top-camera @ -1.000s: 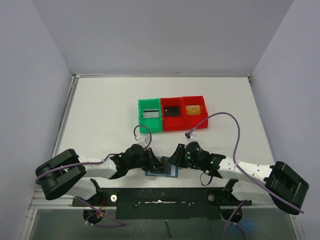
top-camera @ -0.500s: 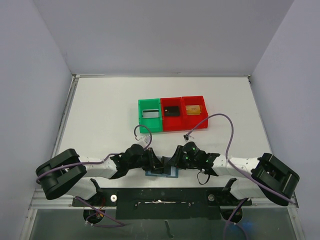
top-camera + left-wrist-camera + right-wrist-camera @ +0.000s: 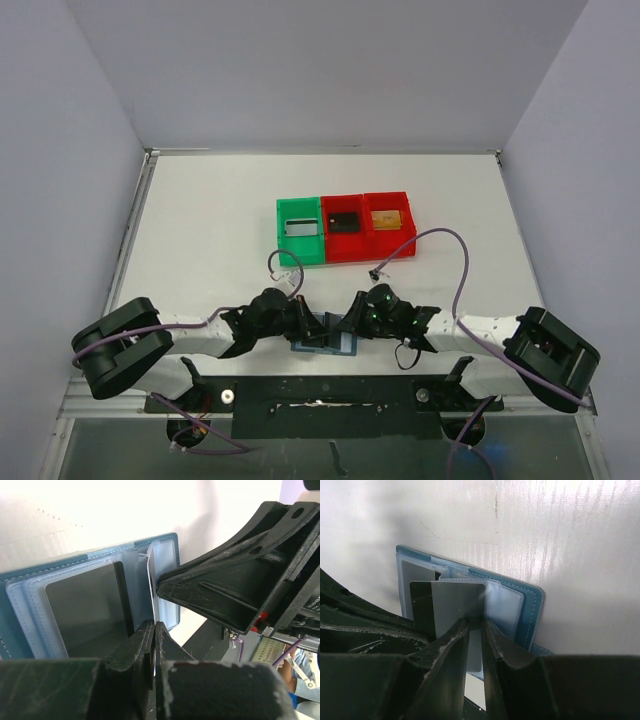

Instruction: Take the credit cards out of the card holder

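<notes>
The card holder [image 3: 326, 345] lies open at the near table edge between both grippers. In the left wrist view its blue cover [image 3: 60, 562] holds clear sleeves, with a dark grey credit card [image 3: 87, 605] in one. My left gripper [image 3: 154, 630] is shut on the thin edge of a clear sleeve page [image 3: 150, 575] and holds it upright. In the right wrist view a grey card [image 3: 452, 602] faces the camera in front of the holder [image 3: 530, 605]. My right gripper [image 3: 476, 625] has its tips at that card, jaws a narrow gap apart with the card's face showing through.
A green bin [image 3: 300, 232] and two red bins [image 3: 345, 228] [image 3: 389, 222] stand in a row at mid-table, each with a card-like thing inside. A purple cable [image 3: 455, 270] loops over the right arm. The black base rail [image 3: 320, 395] runs just in front of the holder.
The right arm has lowered its gripper a little at the card holder. The left gripper has stayed at the holder's left side.
</notes>
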Motion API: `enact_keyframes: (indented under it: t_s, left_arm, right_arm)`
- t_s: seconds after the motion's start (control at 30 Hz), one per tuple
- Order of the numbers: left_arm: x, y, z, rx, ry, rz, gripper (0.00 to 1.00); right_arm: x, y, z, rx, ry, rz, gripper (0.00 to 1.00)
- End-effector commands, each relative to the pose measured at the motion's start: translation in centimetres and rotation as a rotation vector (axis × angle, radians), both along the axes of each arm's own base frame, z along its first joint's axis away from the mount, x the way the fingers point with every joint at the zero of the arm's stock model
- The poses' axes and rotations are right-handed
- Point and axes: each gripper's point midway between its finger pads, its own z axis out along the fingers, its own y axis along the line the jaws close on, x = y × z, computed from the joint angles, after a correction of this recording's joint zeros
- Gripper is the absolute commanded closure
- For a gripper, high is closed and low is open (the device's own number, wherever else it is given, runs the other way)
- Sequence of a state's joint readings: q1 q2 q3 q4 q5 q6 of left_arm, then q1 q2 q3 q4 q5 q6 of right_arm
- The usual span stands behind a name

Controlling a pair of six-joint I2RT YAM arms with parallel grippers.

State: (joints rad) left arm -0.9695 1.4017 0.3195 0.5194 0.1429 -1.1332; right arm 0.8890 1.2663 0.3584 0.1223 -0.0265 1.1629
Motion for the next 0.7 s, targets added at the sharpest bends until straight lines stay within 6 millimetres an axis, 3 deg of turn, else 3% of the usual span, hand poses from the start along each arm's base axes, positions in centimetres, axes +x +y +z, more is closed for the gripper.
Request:
enact_keyframes:
  t_s: [0.0, 0.47, 0.67]
  left_arm:
    - [0.6, -1.0, 3.0, -0.087, -0.063, 0.001, 1.0]
    - [0.5, -1.5, 2.8, -0.101, -0.059, -0.014, 0.99]
    - [0.5, -1.5, 2.8, -0.102, -0.054, -0.016, 0.99]
  right_arm:
    - [0.0, -1.4, -0.6, -0.063, -0.007, -0.014, 0.81]
    - [1.0, 1.7, 5.1, 0.092, -0.146, 0.1, 0.77]
    - [1.1, 2.4, 5.1, 0.1, -0.145, 0.119, 0.75]
